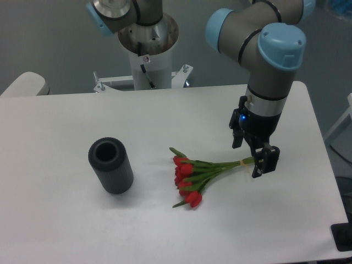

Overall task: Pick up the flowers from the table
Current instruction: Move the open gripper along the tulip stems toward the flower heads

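Flowers (pixel 193 177), end effector (pixel 257 158) above stems

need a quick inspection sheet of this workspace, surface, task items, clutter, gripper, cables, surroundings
surface: white table with rounded corners, matt, no spills seen.
job's things: flowers, red tulips lying flat near the middle, blooms toward the left, stems running right to the tied pale ends.
clutter: dark grey ribbed cylinder, hollow, open end facing the camera, left of the flowers and apart from them.
grippers: gripper high above the stem ends, fingers open; it has not closed on the stems.
cables: thin wire on the white arm pedestal; nothing seen on the table.
surroundings: grey wall behind, white pedestal at the far table edge, a dark object at the lower right edge.
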Controlling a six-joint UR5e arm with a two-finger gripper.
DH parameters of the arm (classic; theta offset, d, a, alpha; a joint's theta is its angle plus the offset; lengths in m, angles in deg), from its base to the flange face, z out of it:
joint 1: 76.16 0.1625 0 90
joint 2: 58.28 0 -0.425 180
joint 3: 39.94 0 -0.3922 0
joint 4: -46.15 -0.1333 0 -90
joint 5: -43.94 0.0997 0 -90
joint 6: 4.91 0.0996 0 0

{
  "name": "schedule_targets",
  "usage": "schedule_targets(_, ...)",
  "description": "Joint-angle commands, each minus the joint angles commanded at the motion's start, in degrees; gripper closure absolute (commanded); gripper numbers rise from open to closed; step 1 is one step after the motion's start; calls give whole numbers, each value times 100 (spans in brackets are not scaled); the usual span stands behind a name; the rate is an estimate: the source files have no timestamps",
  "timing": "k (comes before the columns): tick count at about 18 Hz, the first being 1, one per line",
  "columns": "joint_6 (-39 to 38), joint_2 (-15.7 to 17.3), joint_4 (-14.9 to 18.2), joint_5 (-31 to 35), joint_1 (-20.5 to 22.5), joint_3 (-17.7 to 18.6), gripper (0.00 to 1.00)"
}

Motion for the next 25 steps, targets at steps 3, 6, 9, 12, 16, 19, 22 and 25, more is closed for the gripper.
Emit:
schedule_targets(3,-44,9,-35,0,-9,61,0)
schedule_targets(6,-140,9,-17,18,-9,88,0)
schedule_targets(9,-394,53,-9,0,-9,272,0)
schedule_targets(12,-764,97,-105,0,-18,456,0)
schedule_targets(16,-1072,202,-955,44,-158,1062,0)
schedule_targets(19,-1072,272,-1187,543,-167,1484,0)
schedule_targets(22,-1046,255,-1257,1115,-176,1661,0)
schedule_targets(25,-1177,150,-1422,1169,-334,1941,0)
